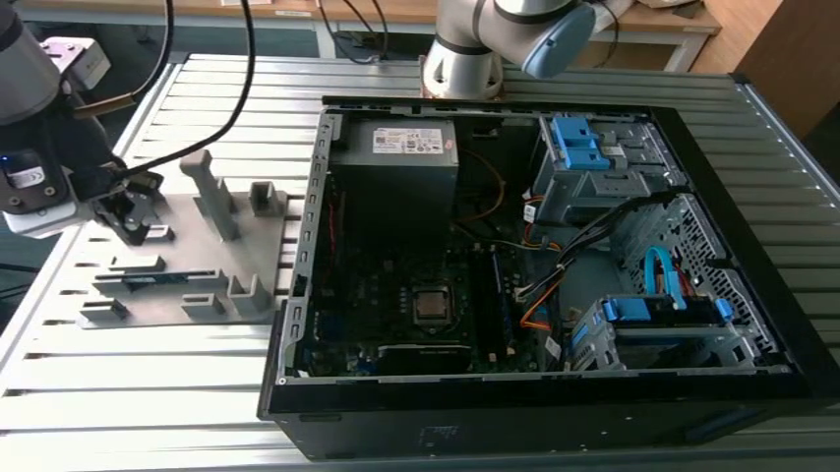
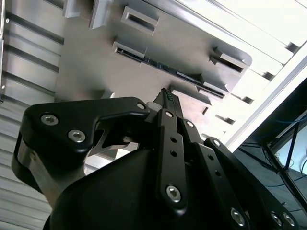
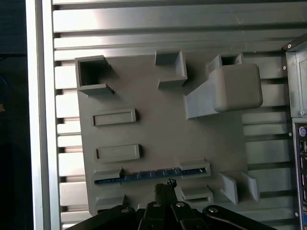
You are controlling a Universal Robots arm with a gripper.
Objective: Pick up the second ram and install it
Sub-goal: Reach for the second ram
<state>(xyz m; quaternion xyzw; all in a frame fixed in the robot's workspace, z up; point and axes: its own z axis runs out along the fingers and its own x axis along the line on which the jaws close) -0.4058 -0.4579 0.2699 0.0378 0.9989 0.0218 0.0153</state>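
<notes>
1. The gripper [image 1: 134, 228], fingers clenched together on nothing, hangs over the grey holder tray [image 1: 184, 251].
2. In the exterior view, the second ram [image 1: 145, 280] lies slotted in the tray, at the gripper's six o'clock.
3. A tall block [image 1: 210, 197] and the open computer case [image 1: 525, 413] stand at three o'clock.

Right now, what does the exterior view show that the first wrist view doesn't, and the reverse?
Exterior view: the computer case's open interior, with motherboard and blue drive brackets. First wrist view: a straight-down look into the hollow blocks of the grey holder tray. Both: that tray, the second ram seated in its slot, and the gripper close to it.
</notes>
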